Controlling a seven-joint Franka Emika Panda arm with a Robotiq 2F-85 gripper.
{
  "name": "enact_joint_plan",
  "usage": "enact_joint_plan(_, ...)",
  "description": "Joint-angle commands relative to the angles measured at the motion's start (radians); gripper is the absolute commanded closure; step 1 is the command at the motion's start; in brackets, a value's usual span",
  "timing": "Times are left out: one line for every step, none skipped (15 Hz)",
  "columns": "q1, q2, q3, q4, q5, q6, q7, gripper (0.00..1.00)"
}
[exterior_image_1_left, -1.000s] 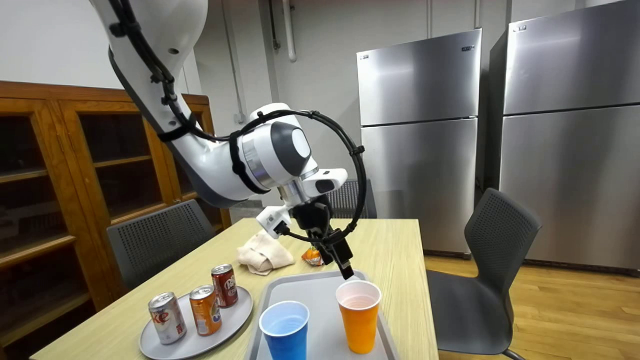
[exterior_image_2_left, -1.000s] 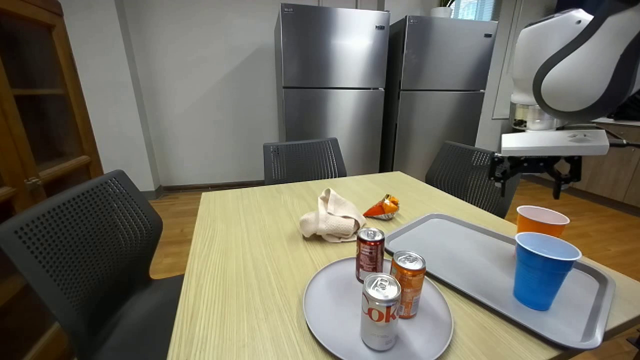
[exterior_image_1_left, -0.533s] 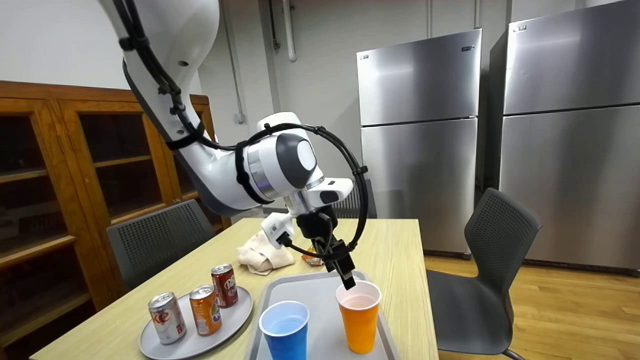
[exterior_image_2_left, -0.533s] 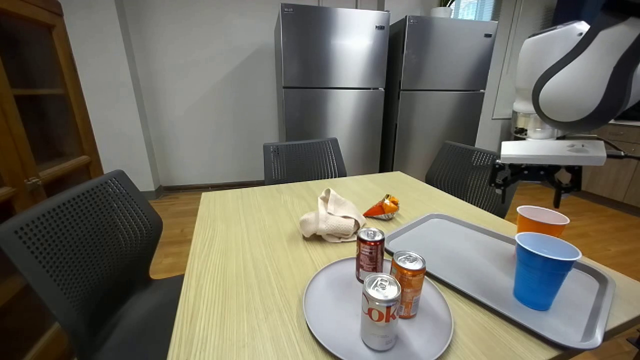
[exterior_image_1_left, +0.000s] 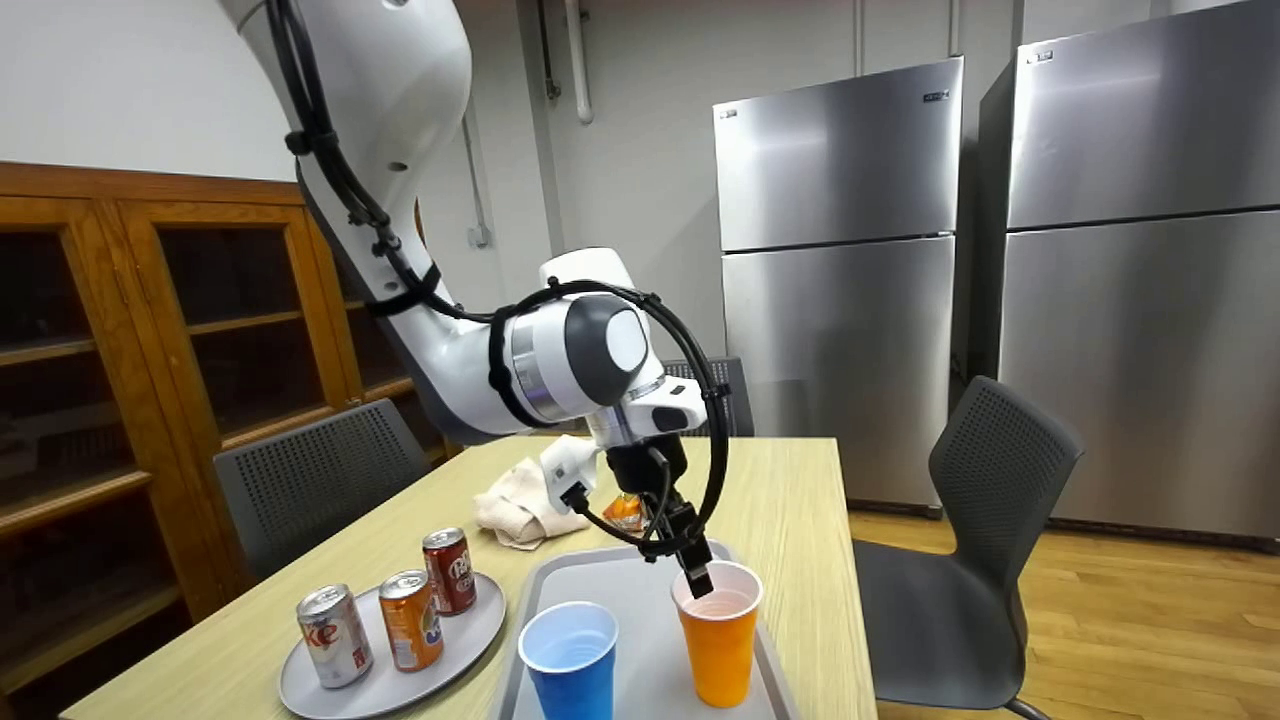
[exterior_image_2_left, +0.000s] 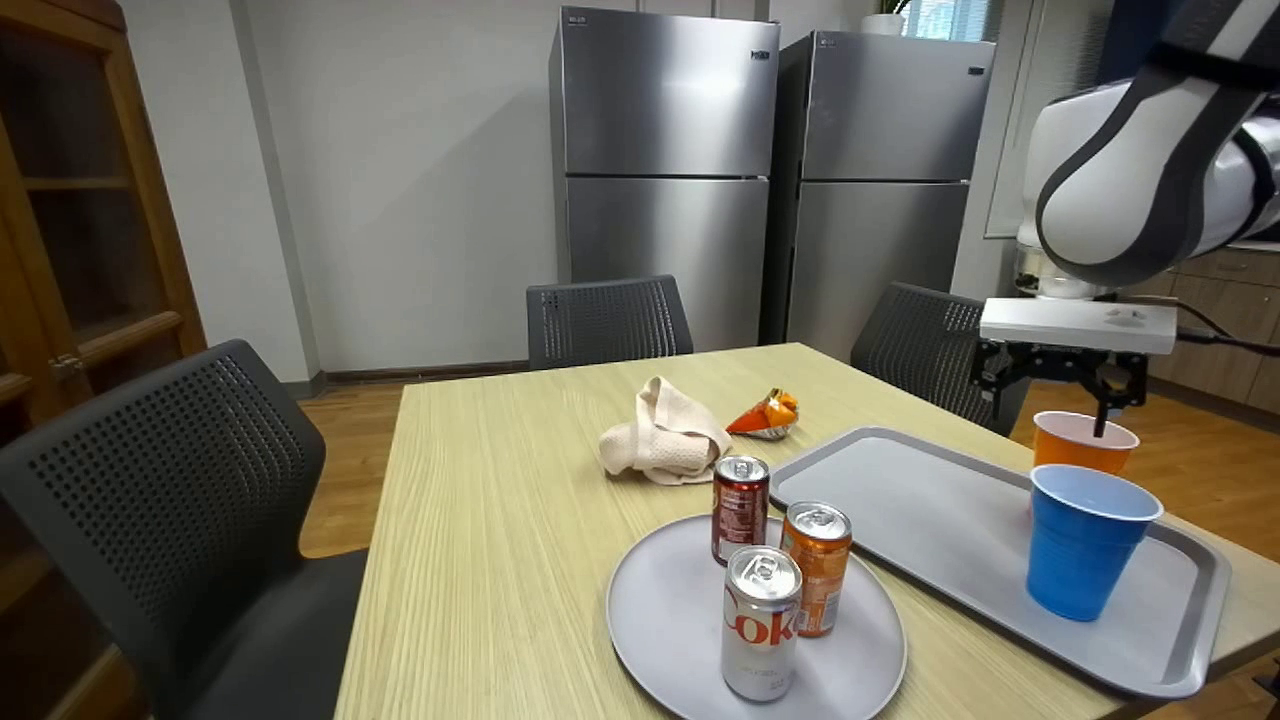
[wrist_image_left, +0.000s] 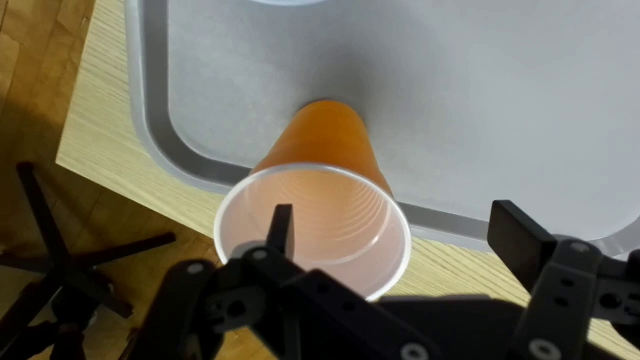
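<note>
Table (exterior_image_2_left: 500, 560): pale wood grain. Tray (exterior_image_2_left: 920, 500) flat on it; wrist view has a strip of wood and one table corner just outside tray's rim. Plate (exterior_image_2_left: 660, 600) flat, just beside tray's long side. Cloth (exterior_image_2_left: 665, 445) crumpled, near tray's far corner. Packet (exterior_image_2_left: 768, 415), orange, just past tray's far end.

On the near silver can (exterior_image_2_left: 760, 640) I can read a red "ok" after part of a C. The red can (exterior_image_1_left: 450, 572) farther off says roughly "Dr P", the rest curving away. Badges (exterior_image_1_left: 936, 97) on the far fridges (exterior_image_1_left: 840, 340) are too small to read.
</note>
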Motion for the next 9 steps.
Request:
enact_joint_plan(0.006, 0.054, 0.001, 0.052, 0.074, 0.008, -0.037, 0.00)
enact_joint_plan(0.009, 0.065, 0.000, 0.063, 0.088, 0.007, -0.041, 0.00)
enact_joint_plan(0.012, 0.075, -0.002, 0.072, 0.101, 0.005, -0.046, 0.00)
enact_joint_plan(0.014, 0.083, -0.004, 0.080, 0.112, 0.006, -0.050, 0.08)
enact_joint_plan(0.014, 0.089, -0.003, 0.088, 0.125, 0.006, -0.061, 0.28)
enact_joint_plan(0.017, 0.096, -0.006, 0.095, 0.132, 0.005, -0.063, 0.35)
enact_joint_plan(0.019, 0.101, -0.009, 0.103, 0.140, 0.004, -0.069, 0.44)
enact_joint_plan(0.022, 0.106, -0.012, 0.110, 0.144, 0.004, -0.072, 0.51)
enact_joint_plan(0.024, 0.108, -0.015, 0.116, 0.145, 0.003, -0.075, 0.60)
